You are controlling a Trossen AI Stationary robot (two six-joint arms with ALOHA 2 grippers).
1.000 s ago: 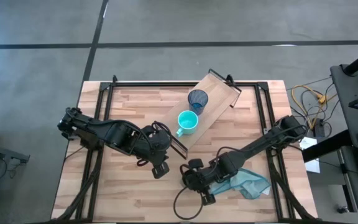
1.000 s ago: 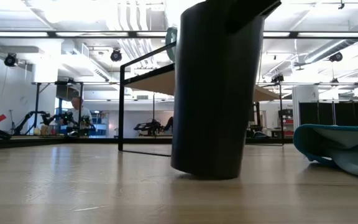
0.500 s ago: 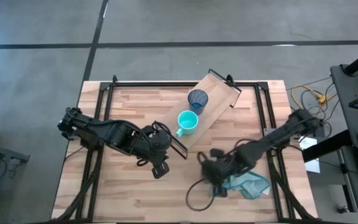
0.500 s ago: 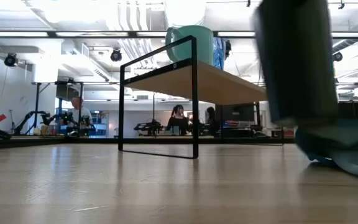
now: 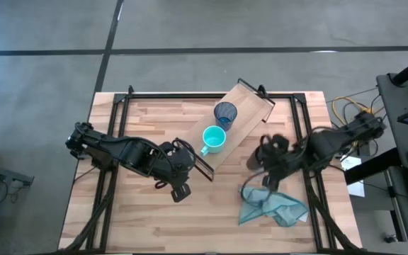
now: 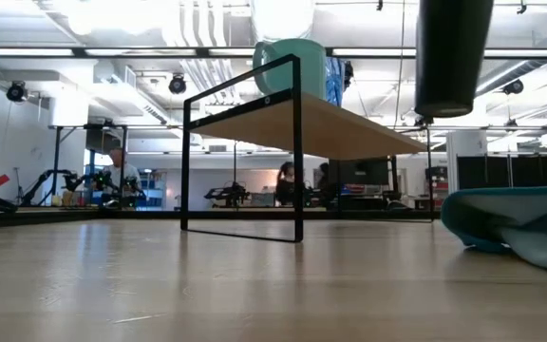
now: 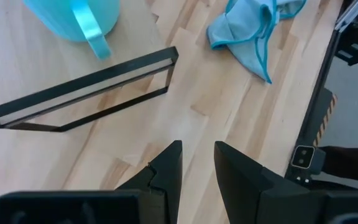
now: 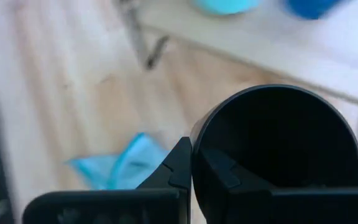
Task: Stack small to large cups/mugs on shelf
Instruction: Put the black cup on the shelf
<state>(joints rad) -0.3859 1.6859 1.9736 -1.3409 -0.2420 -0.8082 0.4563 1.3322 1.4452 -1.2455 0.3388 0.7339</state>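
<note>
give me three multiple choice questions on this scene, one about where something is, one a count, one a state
1. Where is the teal cloth?
A. on the shelf
B. on the tabletop near the right arm
C. inside the teal mug

2. How many cups stand on the shelf?
A. none
B. two
C. three

3. What state is the black cup in?
A. lifted clear of the tabletop in the right gripper
B. lying on its side on the cloth
C. standing on the shelf

Answers:
1. B, the high view shows the cloth crumpled on the wooden tabletop below the right arm.
2. B, only the teal mug and the dark-blue tumbler stand on the plank.
3. A, the low view shows its base well above the tabletop, and the right wrist view shows the fingers at its rim. The left gripper waits open by the shelf's end.
</note>
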